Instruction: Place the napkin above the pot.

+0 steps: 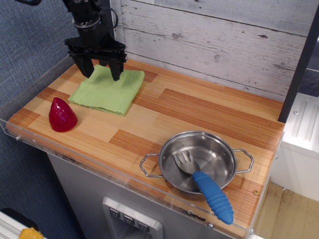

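The light-green folded napkin [108,90] lies flat at the back left of the wooden counter. My black gripper [101,75] hangs over the napkin's far edge, open, with its two fingertips spread just above or at the cloth. The shiny steel pot [199,160] with two wire loop handles sits at the front right, far from the gripper. A fork with a blue handle [213,197] lies in the pot.
A dark red teardrop-shaped object [62,115] stands at the front left, close to the napkin. A clear plastic rim [30,134] edges the counter's front and left. A whitewashed plank wall [214,45] stands behind.
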Controlling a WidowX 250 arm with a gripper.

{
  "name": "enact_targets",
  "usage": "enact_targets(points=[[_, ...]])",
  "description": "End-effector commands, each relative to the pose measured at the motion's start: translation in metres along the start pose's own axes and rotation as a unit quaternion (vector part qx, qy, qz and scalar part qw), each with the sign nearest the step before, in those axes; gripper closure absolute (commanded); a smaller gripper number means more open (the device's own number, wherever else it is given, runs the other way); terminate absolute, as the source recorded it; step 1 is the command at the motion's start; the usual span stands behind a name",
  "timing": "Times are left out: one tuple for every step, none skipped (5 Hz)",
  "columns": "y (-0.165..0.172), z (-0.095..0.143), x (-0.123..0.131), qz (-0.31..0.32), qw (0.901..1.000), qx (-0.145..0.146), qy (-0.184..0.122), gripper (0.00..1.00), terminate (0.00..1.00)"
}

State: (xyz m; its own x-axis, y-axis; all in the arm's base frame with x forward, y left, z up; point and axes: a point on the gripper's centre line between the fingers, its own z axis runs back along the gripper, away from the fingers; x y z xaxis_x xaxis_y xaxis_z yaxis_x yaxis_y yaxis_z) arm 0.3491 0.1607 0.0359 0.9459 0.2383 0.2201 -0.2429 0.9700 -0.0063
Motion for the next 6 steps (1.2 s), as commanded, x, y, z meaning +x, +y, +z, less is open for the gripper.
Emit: enact_targets(points=[[0.002,0.001,0.007,0.006,1.0,-0.002,-0.002,0.0,0.0],[-0.012,-0.002,0.005,-0.005,0.9999,0.01,0.012,0.0,0.0],[-0.027,-0.001,0.003,-0.016,0.9997,0.009,0.017,0.0,0.0],[-0.042,-0.004,-0.001,-0.022,0.9994,0.009,0.025,0.0,0.0],[-0.057,-0.008,-0.006,-0.024,0.9993,0.008,0.026,0.0,0.0],[-0.073,-0.015,-0.011,-0.032,0.9989,0.001,0.034,0.0,0.0]])
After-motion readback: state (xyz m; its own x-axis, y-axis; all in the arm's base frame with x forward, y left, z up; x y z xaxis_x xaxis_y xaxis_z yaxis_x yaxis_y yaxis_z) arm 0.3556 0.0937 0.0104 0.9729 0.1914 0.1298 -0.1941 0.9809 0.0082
